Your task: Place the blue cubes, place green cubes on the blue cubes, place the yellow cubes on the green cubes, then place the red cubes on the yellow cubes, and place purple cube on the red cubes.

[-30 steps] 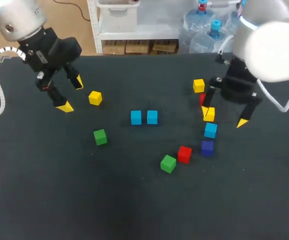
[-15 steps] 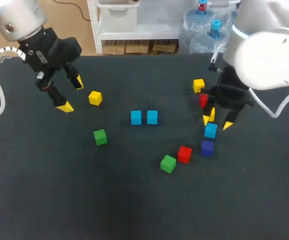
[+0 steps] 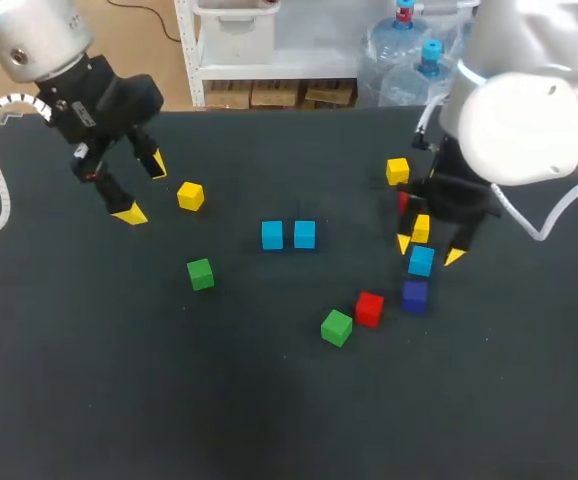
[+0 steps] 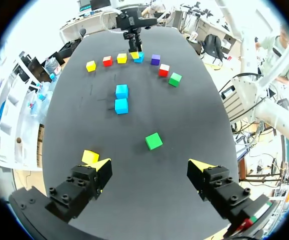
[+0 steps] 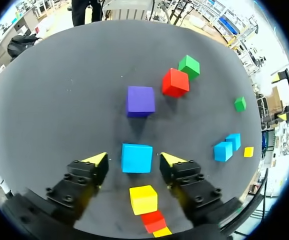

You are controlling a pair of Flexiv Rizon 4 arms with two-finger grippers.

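My right gripper [image 3: 428, 250] stands open over a blue cube [image 3: 421, 260], one yellow tip on each side. In the right wrist view that blue cube [image 5: 136, 157] sits between the fingers with a small gap on both sides. Behind the gripper lie a yellow cube [image 3: 420, 228], a partly hidden red cube [image 3: 404, 200] and another yellow cube [image 3: 398, 171]. Ahead of it are a purple cube [image 3: 414, 295], a red cube [image 3: 369, 308] and a green cube [image 3: 336, 327]. Two blue cubes [image 3: 272, 235] [image 3: 304, 234] sit side by side mid-table. My left gripper [image 3: 143, 188] hangs open beside a yellow cube [image 3: 190, 195], with a green cube [image 3: 200, 273] nearby.
The black table [image 3: 169, 400] has wide bare room along its front and left. In the left wrist view the green cube [image 4: 153, 141] lies ahead of the left gripper [image 4: 150, 167], and the yellow cube [image 4: 90, 156] appears beside one finger but lies well below it.
My right gripper has shifted towards the blue cube and come down around it, its fingers drawn closer together. The left arm and all cubes have stayed where they were.
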